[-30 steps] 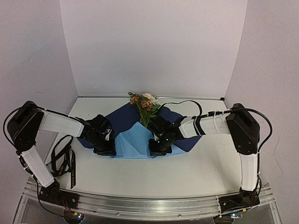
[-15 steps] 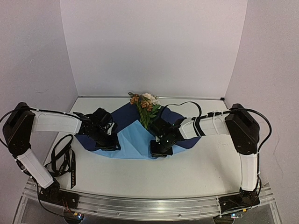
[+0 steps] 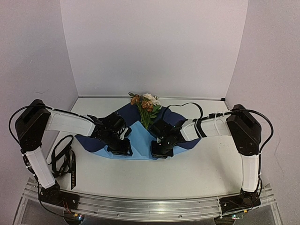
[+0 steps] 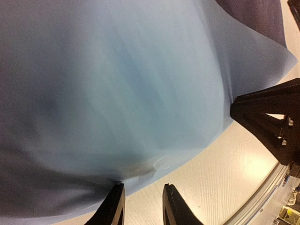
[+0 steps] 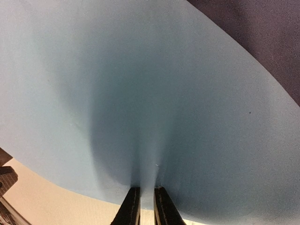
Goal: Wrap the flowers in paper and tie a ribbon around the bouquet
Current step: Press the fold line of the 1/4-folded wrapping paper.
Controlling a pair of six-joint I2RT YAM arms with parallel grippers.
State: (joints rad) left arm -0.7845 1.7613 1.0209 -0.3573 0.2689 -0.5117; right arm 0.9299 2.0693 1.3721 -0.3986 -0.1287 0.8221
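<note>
1. Paper (image 3: 139, 140) lies on the table (image 3: 201, 168), navy side up, with its light-blue side folded over the near half. The flowers (image 3: 146, 107) have blooms at the far end and stems running back between the two grippers.
2. Right gripper (image 5: 144, 204) is pinched nearly closed on the paper's near edge.
3. Left gripper (image 4: 143, 206) has its jaws slightly apart and holds nothing. The paper edge sits right at its fingertips.
</note>
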